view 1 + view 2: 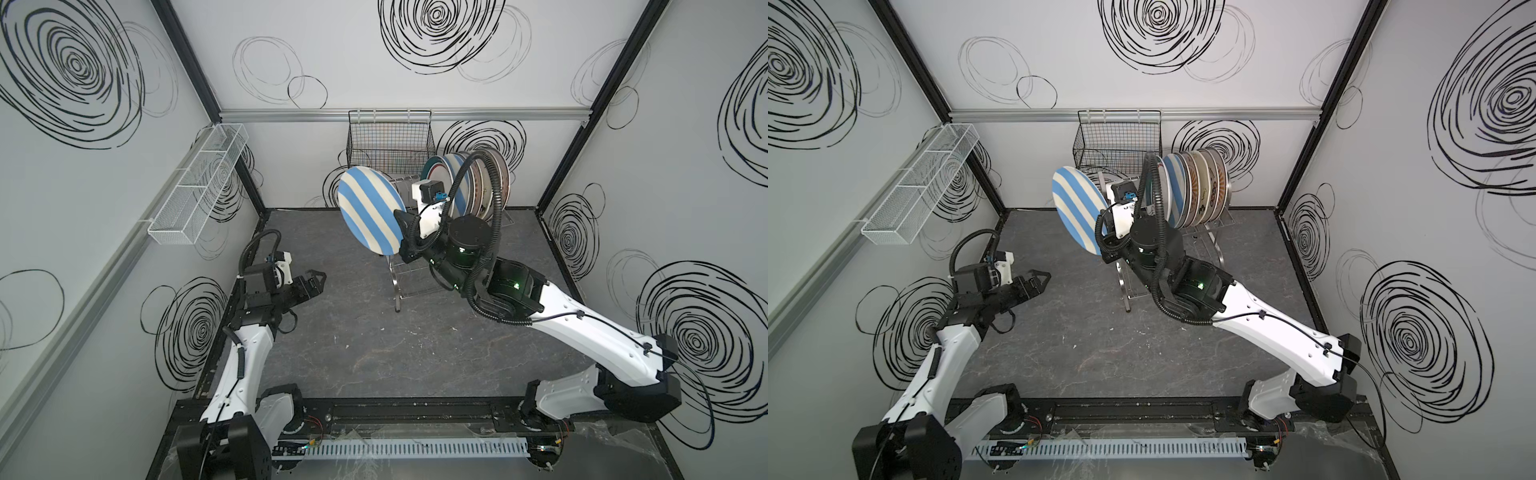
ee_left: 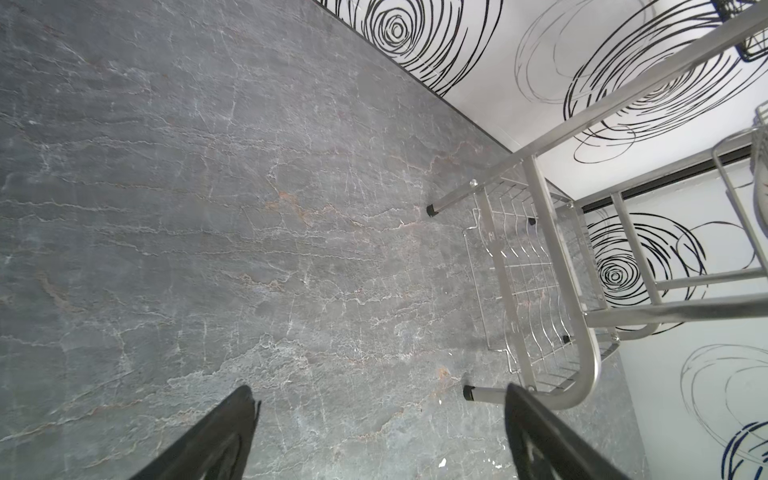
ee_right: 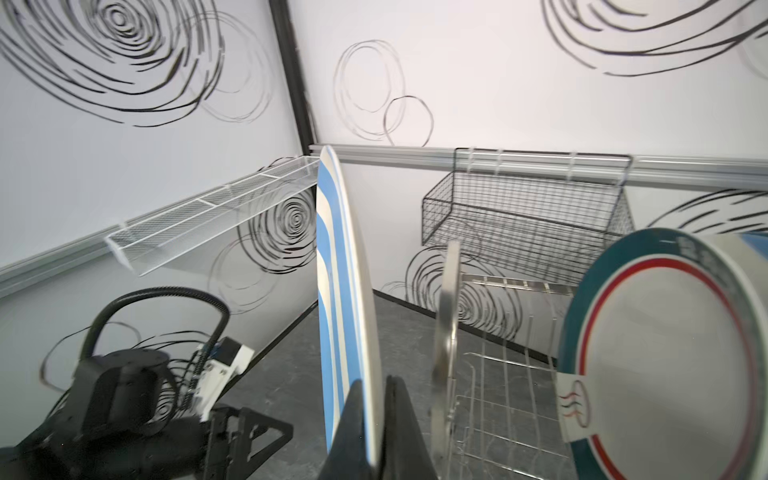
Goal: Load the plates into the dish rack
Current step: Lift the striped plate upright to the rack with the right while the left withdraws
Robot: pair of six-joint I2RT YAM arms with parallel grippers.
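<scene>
My right gripper [image 3: 376, 380] is shut on the lower rim of a blue-and-cream striped plate [image 1: 370, 210], held on edge in the air. The plate [image 3: 345, 291] hangs just left of the arched end frame of the steel dish rack [image 3: 449, 311]. Several plates [image 1: 478, 183] stand upright in the rack's upper tier at the right; the nearest has a dark green rim [image 3: 665, 353]. The rack's lower tier [image 2: 540, 257] holds nothing. My left gripper [image 1: 318, 278] is open and empty, low over the table left of the rack; its fingers [image 2: 232, 432] stand wide apart.
A black wire basket [image 1: 390, 141] hangs on the back wall behind the rack. A long white mesh basket [image 1: 199, 187] hangs on the left wall. The grey stone-look tabletop [image 1: 353, 353] is walled in on three sides.
</scene>
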